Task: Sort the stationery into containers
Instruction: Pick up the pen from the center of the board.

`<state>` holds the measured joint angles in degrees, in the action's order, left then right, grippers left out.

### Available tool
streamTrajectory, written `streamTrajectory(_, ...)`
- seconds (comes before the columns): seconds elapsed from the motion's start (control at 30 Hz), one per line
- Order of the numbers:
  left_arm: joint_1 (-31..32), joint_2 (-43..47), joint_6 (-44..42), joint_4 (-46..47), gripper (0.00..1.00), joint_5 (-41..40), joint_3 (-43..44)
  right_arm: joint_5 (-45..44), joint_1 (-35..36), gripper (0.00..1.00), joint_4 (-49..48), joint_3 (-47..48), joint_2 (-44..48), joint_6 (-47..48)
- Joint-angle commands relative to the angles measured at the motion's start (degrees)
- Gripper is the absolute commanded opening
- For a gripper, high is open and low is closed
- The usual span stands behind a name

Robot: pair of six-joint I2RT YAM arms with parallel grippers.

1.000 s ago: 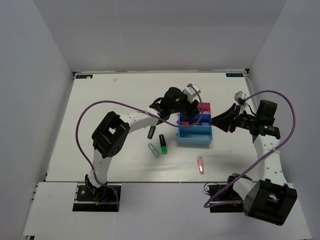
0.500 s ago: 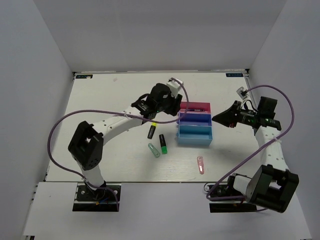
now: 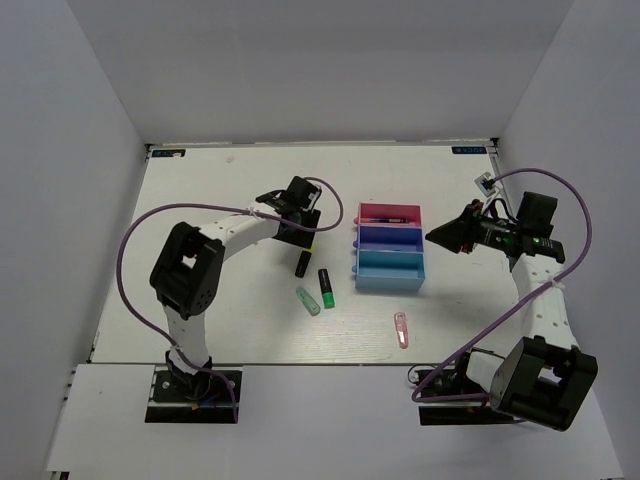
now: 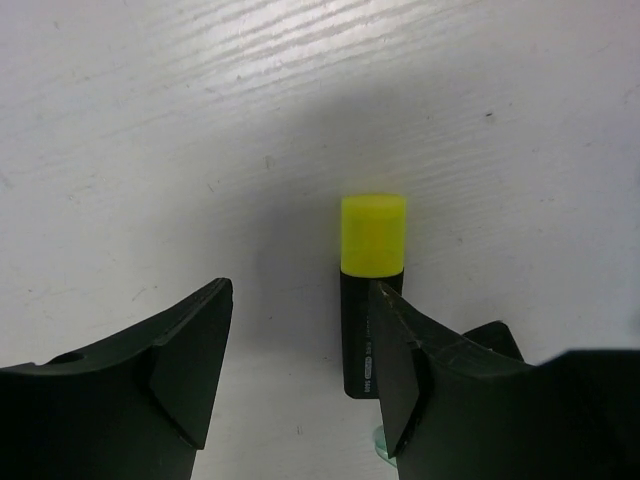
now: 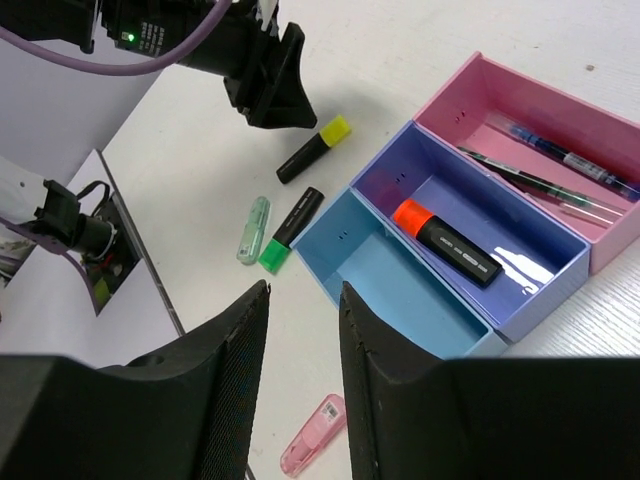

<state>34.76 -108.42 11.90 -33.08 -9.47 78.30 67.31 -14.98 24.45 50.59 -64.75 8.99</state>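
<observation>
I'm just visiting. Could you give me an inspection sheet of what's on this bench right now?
Surface: white table.
Job's things: pens in pink tray; orange highlighter in dark blue tray; light blue tray empty; yellow highlighter, green highlighter, pale green stick, pink clip loose on table.
Clutter: nothing seen.
Grippers: left gripper open over yellow highlighter; right gripper open, empty.
Cables: purple cable loops on both sides.
Surroundings: plain white walls.

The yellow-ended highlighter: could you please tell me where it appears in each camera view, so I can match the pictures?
Top external: the highlighter lies on the table left of the trays, just below the left pincer in the picture.
Left wrist: centre frame, yellow end uppermost.
Right wrist: upper middle, left of the trays.
Shared landmark: the open left pincer, close to its yellow end in all three.
</observation>
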Motion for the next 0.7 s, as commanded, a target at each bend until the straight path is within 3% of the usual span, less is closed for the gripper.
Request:
streamTrajectory(0.0, -0.13, -0.03, 1.90, -1.11, 0.67, 2.96, -0.86, -1.30, -0.05, 0.38, -0.10, 1.44, -0.11, -0.91)
streamTrajectory(0.4, 0.92, -0.74, 3.57, 2.85, 0.66, 8.33, -4.74, -1.92, -0.14, 0.40, 0.34, 1.44, -0.99, -0.12)
streamTrajectory(0.67, 3.73, -4.08, 3.57, 2.50, 0.56, 0.87, -5.70, -1.22, -0.31, 0.40, 0.60, 1.53, -0.81, 0.15)
